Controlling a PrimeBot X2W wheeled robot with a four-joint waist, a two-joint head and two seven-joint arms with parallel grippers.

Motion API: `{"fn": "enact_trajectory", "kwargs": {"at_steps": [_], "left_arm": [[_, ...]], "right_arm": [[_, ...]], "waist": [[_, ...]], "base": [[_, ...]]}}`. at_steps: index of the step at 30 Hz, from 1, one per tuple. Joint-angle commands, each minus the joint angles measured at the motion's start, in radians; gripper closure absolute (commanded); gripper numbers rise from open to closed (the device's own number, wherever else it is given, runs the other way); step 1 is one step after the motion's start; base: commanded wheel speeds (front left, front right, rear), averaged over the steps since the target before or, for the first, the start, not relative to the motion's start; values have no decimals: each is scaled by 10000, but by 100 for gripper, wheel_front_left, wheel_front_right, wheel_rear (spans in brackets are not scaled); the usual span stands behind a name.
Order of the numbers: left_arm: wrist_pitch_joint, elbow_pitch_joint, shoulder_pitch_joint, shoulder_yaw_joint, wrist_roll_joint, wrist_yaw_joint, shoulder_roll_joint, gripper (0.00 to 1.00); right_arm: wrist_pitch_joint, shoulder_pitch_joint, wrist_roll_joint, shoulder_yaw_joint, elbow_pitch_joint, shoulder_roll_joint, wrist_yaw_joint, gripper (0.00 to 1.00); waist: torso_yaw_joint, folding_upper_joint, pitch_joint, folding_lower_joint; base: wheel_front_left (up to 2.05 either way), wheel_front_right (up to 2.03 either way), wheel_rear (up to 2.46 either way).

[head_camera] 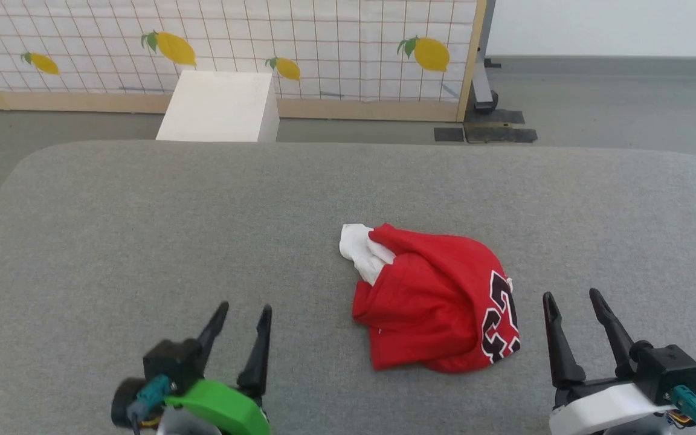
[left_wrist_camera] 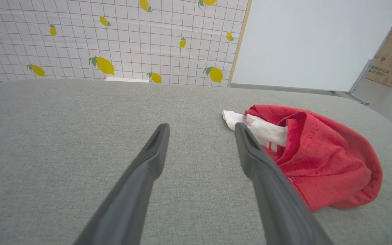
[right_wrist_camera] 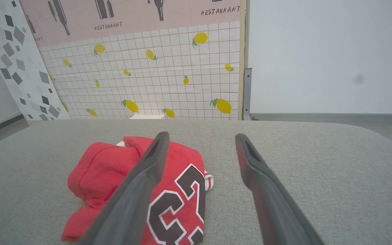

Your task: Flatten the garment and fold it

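The garment (head_camera: 432, 296) lies crumpled in a red heap on the grey padded table (head_camera: 142, 229), right of centre. A white sleeve sticks out at its far left, and a black "23" outlined in white shows on its right side. My left gripper (head_camera: 242, 315) stands open near the front edge, well left of the heap, holding nothing. My right gripper (head_camera: 571, 301) is open too, just right of the number, apart from the cloth. In the left wrist view the garment (left_wrist_camera: 318, 156) lies right of the open fingers (left_wrist_camera: 148, 160). The right wrist view has the garment (right_wrist_camera: 114, 173) left of its fingers (right_wrist_camera: 254, 170).
A white box (head_camera: 221, 106) stands on the floor behind the table. Behind that box runs a lemon-print tiled panel (head_camera: 324, 48) with a wooden frame. A stand's wheeled base (head_camera: 484, 99) sits on the grey floor at the back right. A cardboard box (left_wrist_camera: 391, 56) leans at the far right.
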Motion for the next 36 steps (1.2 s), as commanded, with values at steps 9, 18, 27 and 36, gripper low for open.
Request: {"fn": "enact_trajectory", "kwargs": {"at_steps": [9, 18, 27, 36], "left_arm": [[-37, -148, 486, 535, 908, -730, -720, 0], [-17, -36, 92, 762, 1248, -1186, -807, 0], [2611, 67, -2482, 123, 715, -1994, -45, 0], [7047, 567, -6562, -2012, -1872, -2134, 1295, 0]], "right_arm": [[-51, 146, 83, 102, 13, 1, -15, 0], [-51, 26, 118, 176, -37, 1, -15, 0], [-51, -504, 124, 208, -227, 1, -15, 0], [-51, -1095, 469, 222, -401, 1, -15, 0]], "waist": [[-46, -1, -20, 1], [-361, -1, 420, 1], [-1271, -1, 1665, 1], [-2369, -1, 2955, 1]], "base": [[0, 0, 0], [0, 0, 0], [0, 0, 0], [0, 0, 0]]}}
